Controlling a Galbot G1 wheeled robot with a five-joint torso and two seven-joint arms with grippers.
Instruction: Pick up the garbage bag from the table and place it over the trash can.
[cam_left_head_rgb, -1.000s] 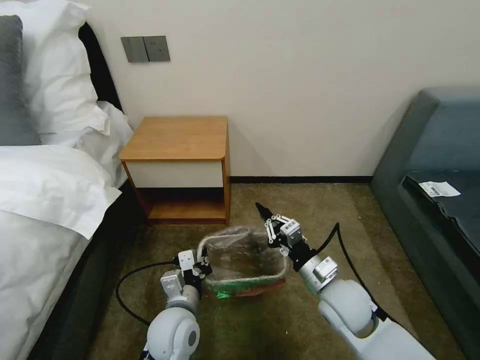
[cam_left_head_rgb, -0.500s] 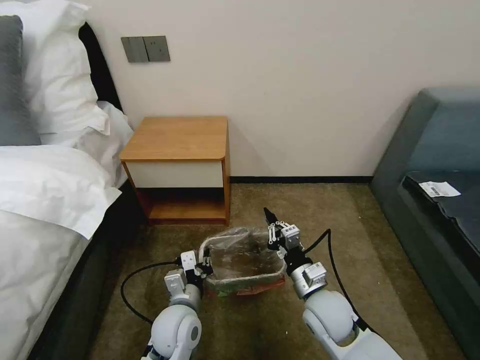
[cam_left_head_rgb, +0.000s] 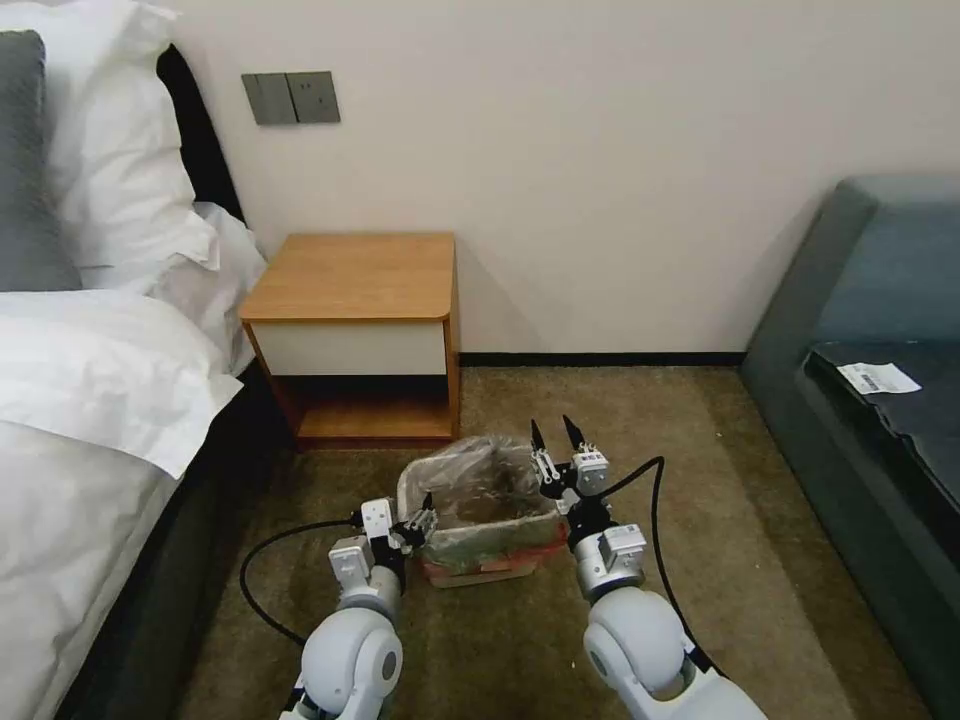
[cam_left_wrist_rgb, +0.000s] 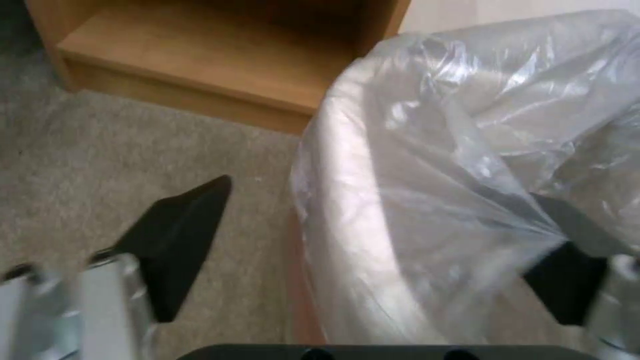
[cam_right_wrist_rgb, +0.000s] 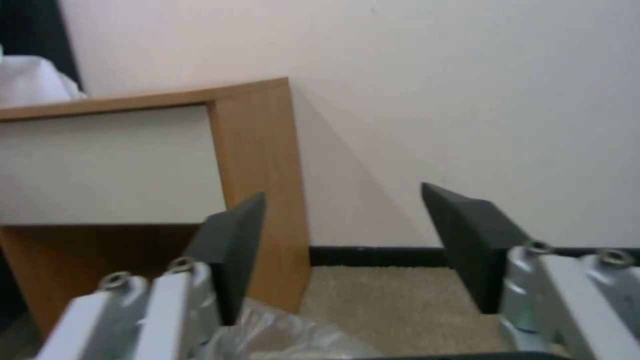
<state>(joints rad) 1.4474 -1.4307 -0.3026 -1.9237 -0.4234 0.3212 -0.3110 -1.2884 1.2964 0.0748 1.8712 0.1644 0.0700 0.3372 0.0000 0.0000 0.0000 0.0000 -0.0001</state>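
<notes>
Head view: garbage bag (cam_left_head_rgb: 480, 492) already draped over trash can (cam_left_head_rgb: 478, 572) on the carpet before the nightstand (cam_left_head_rgb: 357, 330), red band low on the near wall. Left gripper (cam_left_head_rgb: 420, 521) at the can's left rim, right gripper (cam_left_head_rgb: 558, 437) at the right rim, fingers spread, holding nothing. Left wrist view: fingers spread astride the film-covered rim, crinkly and clear. Right wrist view: fingers apart above a fold of film. Best to draw clear gently, snagging no plastic.
</notes>
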